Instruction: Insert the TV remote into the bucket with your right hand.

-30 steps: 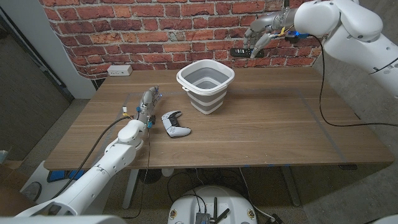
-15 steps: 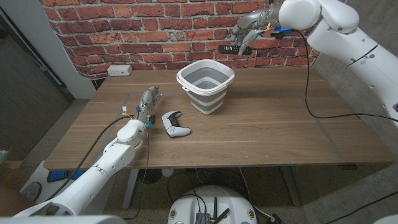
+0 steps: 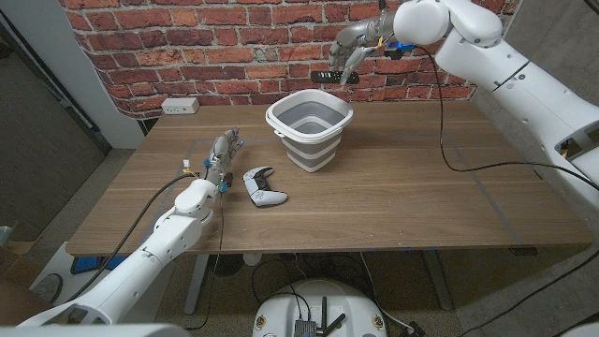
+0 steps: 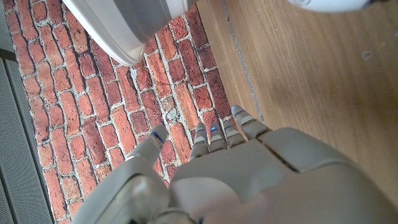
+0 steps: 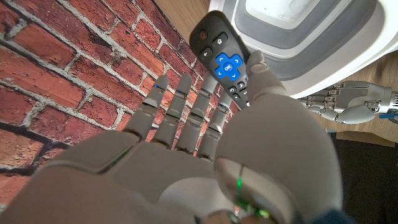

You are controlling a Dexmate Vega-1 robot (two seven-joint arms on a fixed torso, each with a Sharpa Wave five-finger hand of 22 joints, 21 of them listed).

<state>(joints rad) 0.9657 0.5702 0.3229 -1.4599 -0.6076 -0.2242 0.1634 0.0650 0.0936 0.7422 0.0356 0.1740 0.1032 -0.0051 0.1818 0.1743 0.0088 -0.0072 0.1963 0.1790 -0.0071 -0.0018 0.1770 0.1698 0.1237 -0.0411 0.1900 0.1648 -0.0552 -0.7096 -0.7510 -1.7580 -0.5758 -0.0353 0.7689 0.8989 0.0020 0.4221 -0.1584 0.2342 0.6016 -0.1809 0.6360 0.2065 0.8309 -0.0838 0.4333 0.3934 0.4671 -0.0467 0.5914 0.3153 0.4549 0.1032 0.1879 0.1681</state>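
Head view: at nine o'clock on the bench [image 3: 393, 201], the left hand [image 3: 222, 155] waits empty, fingers apart, beside the game controller [image 3: 264, 187]. Centre stands the bucket [image 3: 309, 129]. At one o'clock above it, the right hand [image 3: 351, 47] grips the TV remote [image 3: 328, 76], apparently poised for dropping in.

No readable text, labels or numbers anywhere except "OK" on the TV remote

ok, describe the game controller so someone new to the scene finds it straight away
Start at the grey and white bucket standing mid-table. Nearer the robot and toward its left lies the game controller, just beside the left hand. It is white with black trim and two curved grips, and is the one loose thing lying on the wood; the remote is up in the right hand.
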